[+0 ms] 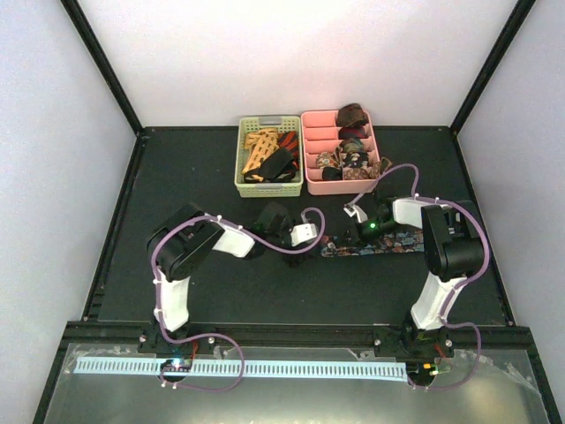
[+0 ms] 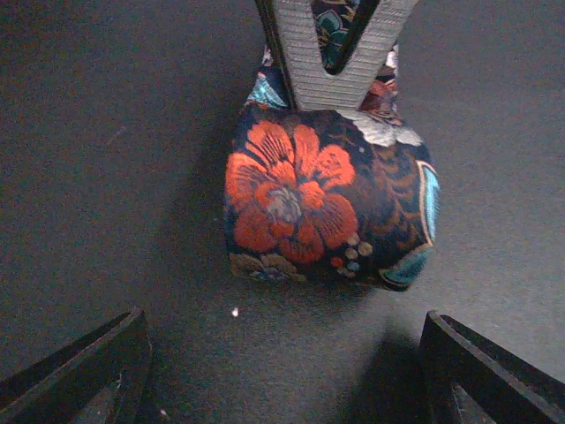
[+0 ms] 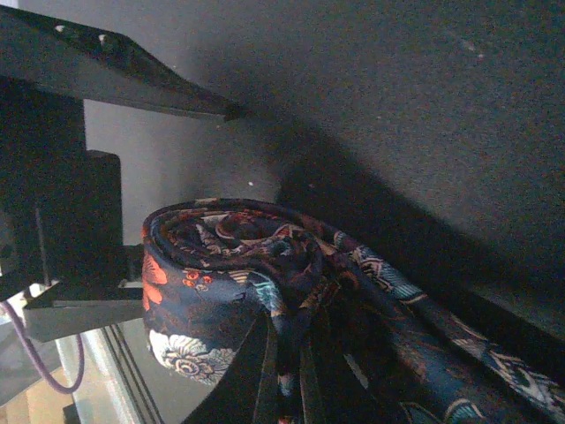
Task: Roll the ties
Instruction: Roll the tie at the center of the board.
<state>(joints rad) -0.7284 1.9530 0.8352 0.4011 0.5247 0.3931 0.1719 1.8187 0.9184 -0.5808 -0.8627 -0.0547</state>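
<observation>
A dark navy floral tie (image 1: 388, 241) lies on the black table, and its left end is wound into a coil (image 2: 327, 203). My right gripper (image 3: 287, 380) is shut on the tie's layers at the coil. In the left wrist view its grey ribbed fingers (image 2: 309, 53) come down onto the coil from above. My left gripper (image 2: 282, 371) stands wide open just short of the coil, with only bare table between its black fingertips (image 2: 79, 371). From above, the left gripper (image 1: 311, 235) and the right gripper (image 1: 364, 231) face each other across the coil.
A pale green slatted basket (image 1: 240, 168) at the back holds loose orange lattice (image 1: 260, 146), black (image 1: 275, 163) and red ties. Beside it on the right, a pink divided tray (image 1: 342, 185) holds several rolled ties (image 1: 353, 115). White walls enclose the table.
</observation>
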